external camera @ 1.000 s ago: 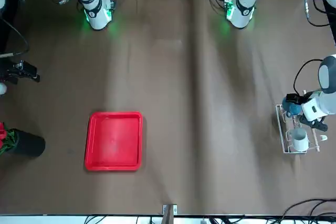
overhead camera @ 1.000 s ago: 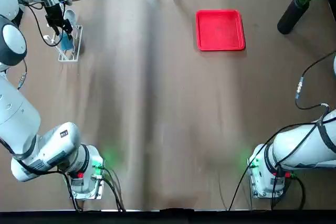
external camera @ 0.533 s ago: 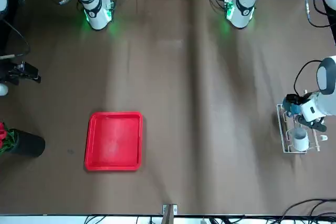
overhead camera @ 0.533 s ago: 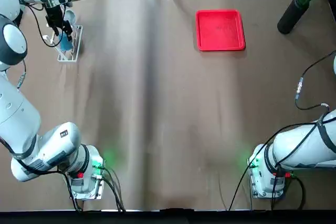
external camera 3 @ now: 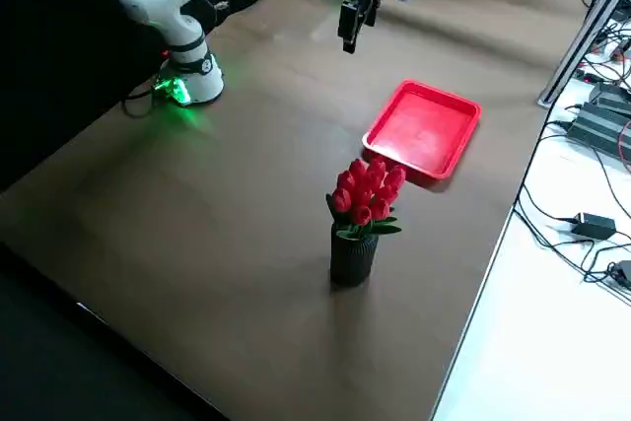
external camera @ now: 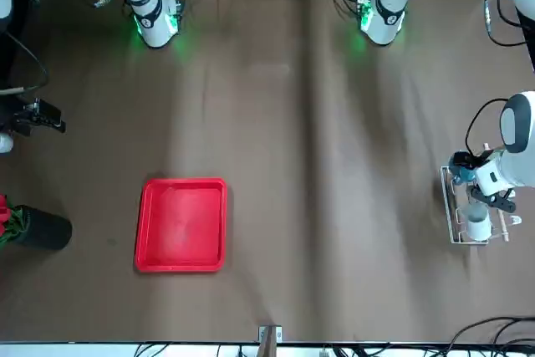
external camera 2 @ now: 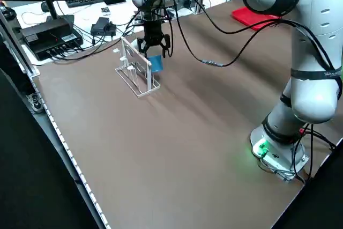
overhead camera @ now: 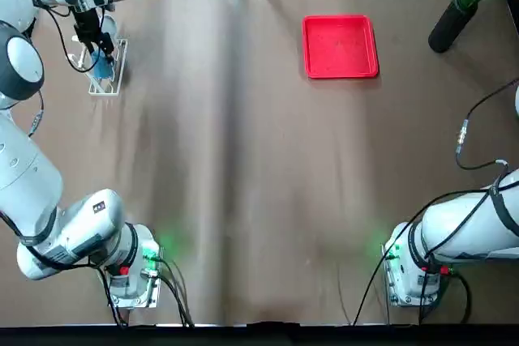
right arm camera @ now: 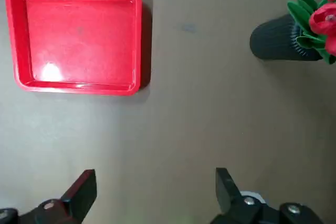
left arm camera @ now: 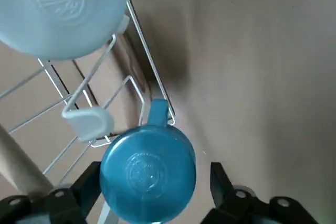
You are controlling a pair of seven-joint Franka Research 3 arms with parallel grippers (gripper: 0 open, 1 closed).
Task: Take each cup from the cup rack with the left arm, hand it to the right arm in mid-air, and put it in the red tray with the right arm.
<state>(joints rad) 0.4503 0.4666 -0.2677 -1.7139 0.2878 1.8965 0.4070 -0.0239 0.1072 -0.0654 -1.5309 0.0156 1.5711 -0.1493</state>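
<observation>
The white wire cup rack (overhead camera: 111,80) stands at the table's far left corner. A blue cup (left arm camera: 148,176) hangs on it, with the white cup (left arm camera: 62,10) on a farther peg. My left gripper (overhead camera: 95,44) is down at the rack, open, its fingers (left arm camera: 86,186) on either side of the blue cup with a small gap showing on one side. The red tray (overhead camera: 340,46) lies empty at the far middle-right. Open and holding nothing, my right gripper (right arm camera: 155,192) hovers high over the table near the tray (right arm camera: 76,38).
A dark vase of red flowers (overhead camera: 454,20) stands at the far right corner, past the tray. Cables and equipment lie beyond the table's far edge behind the rack. Both arm bases (overhead camera: 134,269) sit at the near edge.
My left gripper has shifted slightly at the rack, staying around the blue cup. The right arm has barely moved.
</observation>
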